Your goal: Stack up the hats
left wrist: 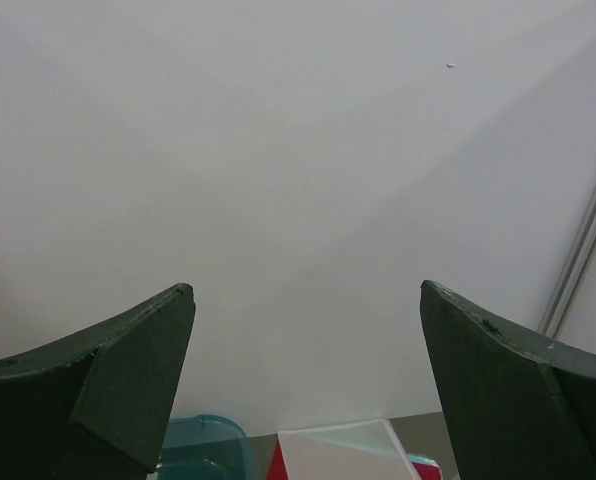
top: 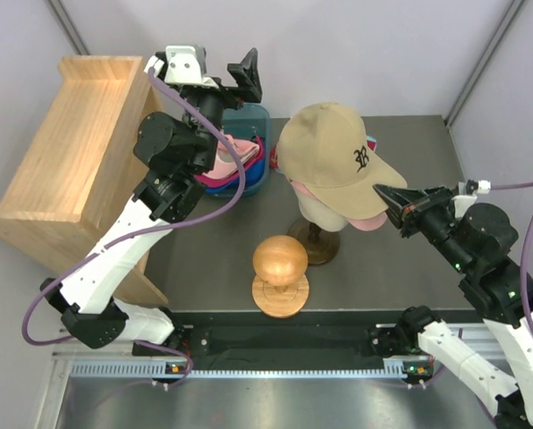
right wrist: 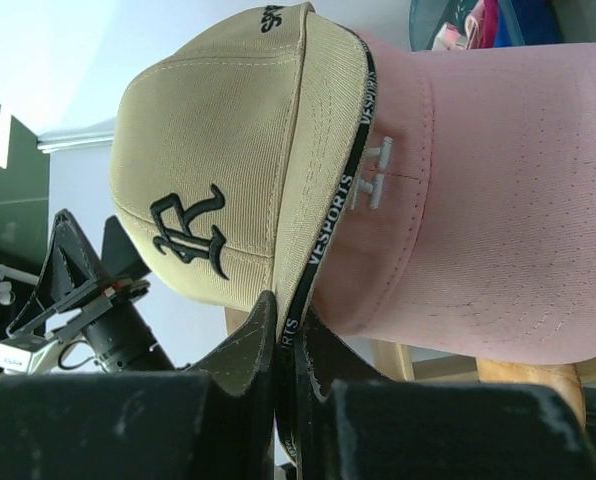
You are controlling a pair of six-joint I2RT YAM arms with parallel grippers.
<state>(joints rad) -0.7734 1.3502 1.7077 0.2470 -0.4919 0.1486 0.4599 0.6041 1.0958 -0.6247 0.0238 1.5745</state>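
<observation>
Right gripper (right wrist: 290, 318) clenched on brim of tan cap (right wrist: 218, 150), atop pink cap (right wrist: 498, 200); left gripper (left wrist: 306, 288) released.

We see a tan cap (top: 331, 147) with a black embroidered letter on the cream mannequin head (top: 321, 213). Under it sits a light pink cap (right wrist: 498, 200). Behind the head, a teal bin (top: 261, 168) holds magenta cloth (top: 217, 180).

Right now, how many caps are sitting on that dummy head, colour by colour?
tan cap: 1
pink cap: 1
Total on the mannequin head: 2
More cloth is heaped in the teal bin, too bunched to count.
</observation>
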